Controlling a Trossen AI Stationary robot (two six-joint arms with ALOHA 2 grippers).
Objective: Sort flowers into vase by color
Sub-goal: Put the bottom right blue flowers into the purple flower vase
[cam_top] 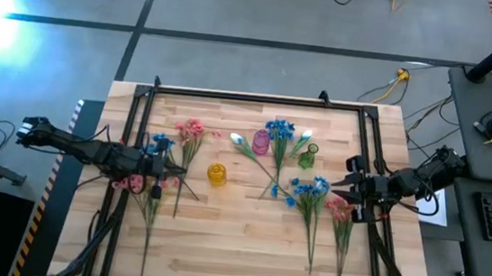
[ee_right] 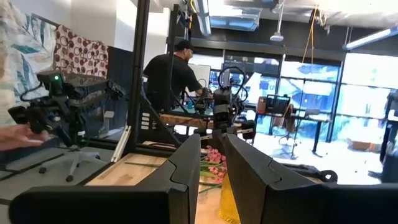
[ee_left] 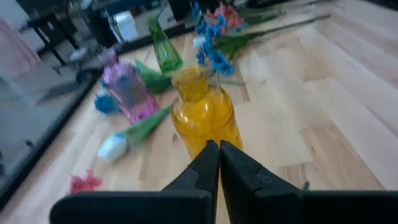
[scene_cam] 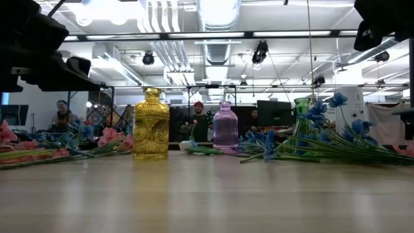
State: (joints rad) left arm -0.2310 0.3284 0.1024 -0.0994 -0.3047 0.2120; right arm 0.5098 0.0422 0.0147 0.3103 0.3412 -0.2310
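The left gripper [cam_top: 169, 163] hangs over the desk [cam_top: 245, 247] with fingers pressed together, holding nothing; the yellow vase [cam_top: 216, 174] stands just ahead of it, pink flowers [cam_top: 190, 131] beside it; the right gripper [cam_top: 347, 186] hovers with fingers narrowly apart, apparently empty, though the view is poor; blue flowers [cam_top: 310, 189] lie just ahead of it, the purple vase [cam_top: 261, 142] and green vase [cam_top: 308, 153] beyond.

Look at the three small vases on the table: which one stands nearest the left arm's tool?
The yellow vase. It stands on the left arm's side of the table, directly ahead of the left tool, while the purple vase and green vase stand farther off.
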